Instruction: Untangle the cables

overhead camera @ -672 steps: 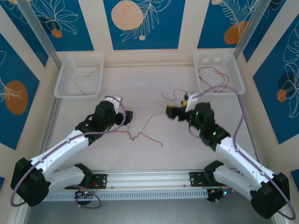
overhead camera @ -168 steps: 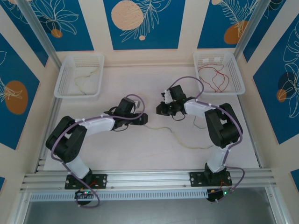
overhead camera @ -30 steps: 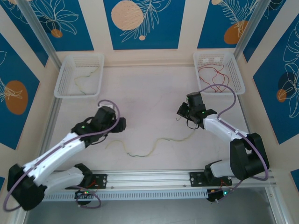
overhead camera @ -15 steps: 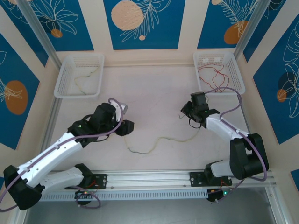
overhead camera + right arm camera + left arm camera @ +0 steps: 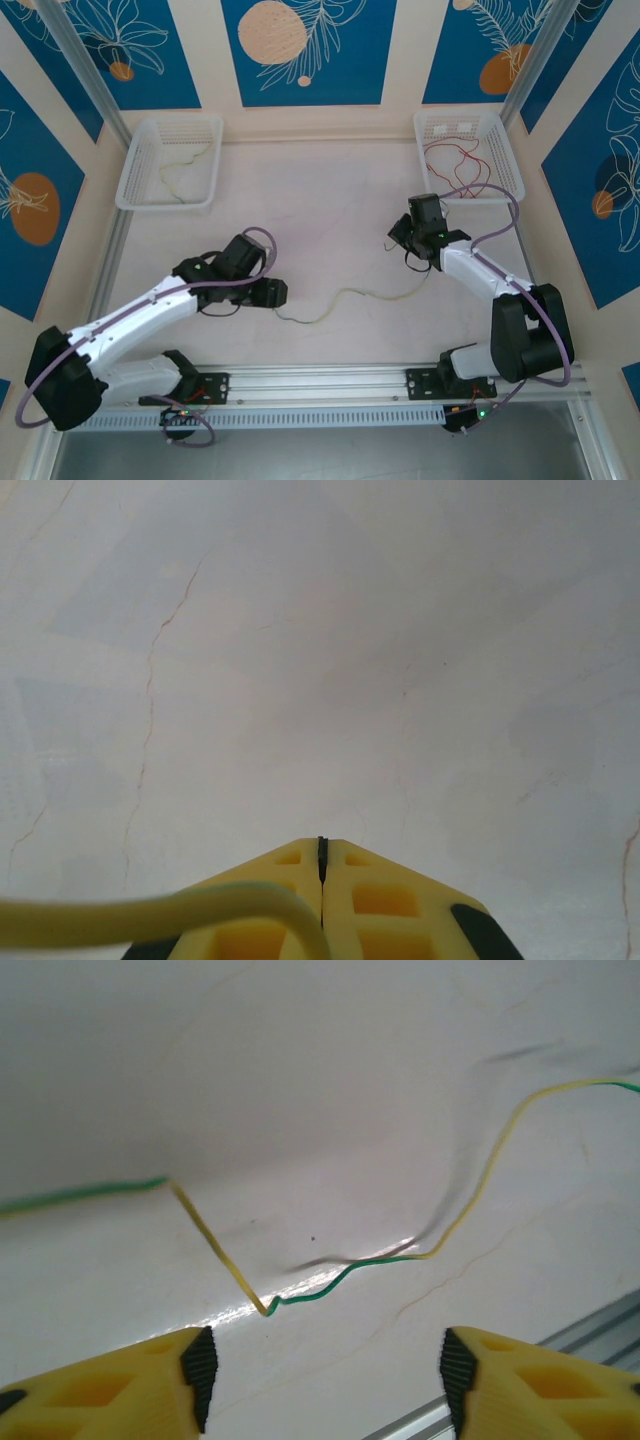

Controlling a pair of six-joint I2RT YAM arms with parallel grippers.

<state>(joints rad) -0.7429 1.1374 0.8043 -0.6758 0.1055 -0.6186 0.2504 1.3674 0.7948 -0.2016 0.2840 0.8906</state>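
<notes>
One thin yellow-and-green cable [image 5: 357, 291] lies in a wavy line across the middle of the table. In the left wrist view the cable [image 5: 350, 1264] snakes over the white surface just beyond my open left gripper [image 5: 328, 1380], untouched. From above, the left gripper [image 5: 271, 293] hovers by the cable's left end. My right gripper [image 5: 398, 237] holds the other end. Its yellow fingers [image 5: 380, 900] are pressed together, and the pale cable [image 5: 150, 915] curls out from the seam toward the left.
A white basket [image 5: 130, 190] at the back left holds pale yellow-green cables. Another basket [image 5: 510, 180] at the back right holds red cables [image 5: 455, 165]. An aluminium rail [image 5: 320, 381] runs along the near edge between the arm bases.
The left gripper has swung toward the near edge, to the cable's left end. The right gripper came down lower and slightly right.
</notes>
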